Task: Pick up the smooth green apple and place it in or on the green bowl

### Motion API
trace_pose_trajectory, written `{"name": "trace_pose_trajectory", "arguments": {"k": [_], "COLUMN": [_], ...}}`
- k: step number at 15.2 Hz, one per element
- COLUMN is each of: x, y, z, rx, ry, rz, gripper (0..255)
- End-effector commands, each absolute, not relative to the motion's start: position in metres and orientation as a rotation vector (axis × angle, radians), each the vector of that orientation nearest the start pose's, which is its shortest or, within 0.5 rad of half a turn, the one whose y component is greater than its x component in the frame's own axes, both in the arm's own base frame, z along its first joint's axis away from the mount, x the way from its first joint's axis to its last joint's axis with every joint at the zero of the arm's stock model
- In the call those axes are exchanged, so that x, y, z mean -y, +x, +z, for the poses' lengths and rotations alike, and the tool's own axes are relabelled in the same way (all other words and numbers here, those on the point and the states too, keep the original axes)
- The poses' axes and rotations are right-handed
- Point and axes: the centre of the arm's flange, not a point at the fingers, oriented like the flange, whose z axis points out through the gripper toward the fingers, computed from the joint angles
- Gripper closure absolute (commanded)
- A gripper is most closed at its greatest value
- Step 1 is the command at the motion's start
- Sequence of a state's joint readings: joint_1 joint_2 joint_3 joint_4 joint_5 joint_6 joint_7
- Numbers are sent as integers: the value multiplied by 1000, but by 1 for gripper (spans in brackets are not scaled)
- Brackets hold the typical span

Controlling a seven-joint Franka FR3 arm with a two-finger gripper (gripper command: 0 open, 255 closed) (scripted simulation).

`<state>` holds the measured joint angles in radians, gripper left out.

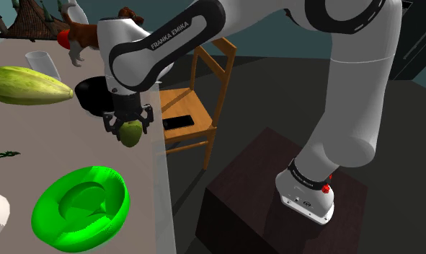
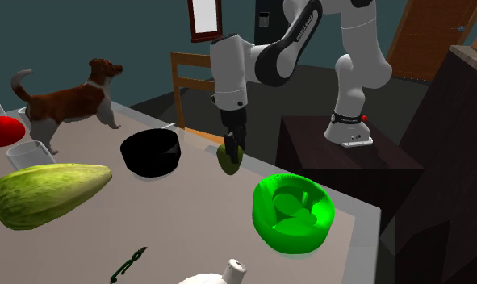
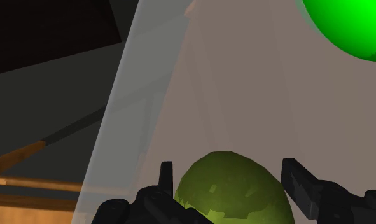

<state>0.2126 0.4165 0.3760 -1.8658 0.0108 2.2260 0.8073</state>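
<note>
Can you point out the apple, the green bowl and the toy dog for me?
apple [image 3: 234,191], wrist view, middle of its skin.
green bowl [image 2: 262,206], second exterior view, its left rim.
dog [image 2: 63,101], second exterior view, its brown flank.

Your table carries: green bowl, black bowl, pale green gourd, dog figurine, clear cup.

Gripper clasps apple above table.
</note>
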Motion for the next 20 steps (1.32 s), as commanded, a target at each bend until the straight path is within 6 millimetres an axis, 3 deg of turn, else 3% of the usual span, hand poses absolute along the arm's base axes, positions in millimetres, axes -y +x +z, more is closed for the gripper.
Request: {"name": "trace_pose_trajectory", "arguments": {"k": [1, 5, 20], "x": [-338, -338, -338], "y": [532, 532, 532], "z": [305, 304, 384], "rx": [-382, -382, -382], "ry": [-3009, -3009, -3009], "rz": [189, 189, 189], "gripper": [255, 255, 255]}}
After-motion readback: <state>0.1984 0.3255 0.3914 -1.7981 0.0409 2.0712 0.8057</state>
